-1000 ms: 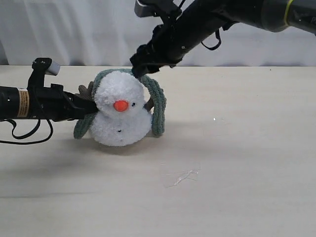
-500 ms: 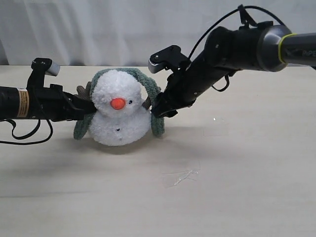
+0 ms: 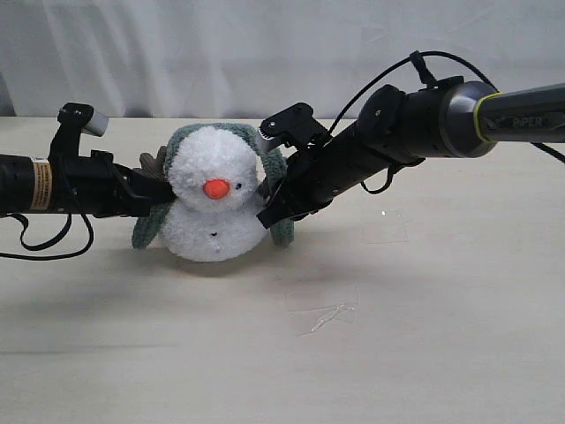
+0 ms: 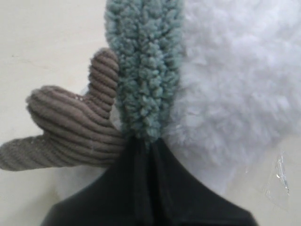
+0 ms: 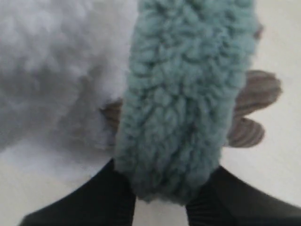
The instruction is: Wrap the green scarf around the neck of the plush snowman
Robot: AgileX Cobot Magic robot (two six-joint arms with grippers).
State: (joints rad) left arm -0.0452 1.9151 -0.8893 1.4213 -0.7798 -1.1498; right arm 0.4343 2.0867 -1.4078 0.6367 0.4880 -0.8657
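Note:
The plush snowman point(image 3: 212, 212) stands mid-table, facing the exterior view. The green scarf point(image 3: 237, 131) lies over the top of its head, not round the neck, and hangs down both sides. My left gripper point(image 3: 164, 196) is shut on the scarf's left part beside the brown arm point(image 4: 70, 127); in the left wrist view the scarf point(image 4: 143, 70) rises straight out of the left gripper point(image 4: 150, 143), whose jaws are closed. My right gripper point(image 3: 270, 212) holds the scarf's right hanging end point(image 3: 282, 231). In the right wrist view the right gripper point(image 5: 162, 190) presses both sides of the scarf point(image 5: 188, 94).
A clear crumpled scrap of plastic point(image 3: 323, 316) lies on the pale table point(image 3: 441, 336) in front of the snowman. A white curtain point(image 3: 177, 53) closes the back. The left black arm reaches in low from the left; the right one slants down from the upper right.
My right arm came down from above the snowman's head to the scarf's right hanging end, and its jaws closed in on it. The left gripper stayed put.

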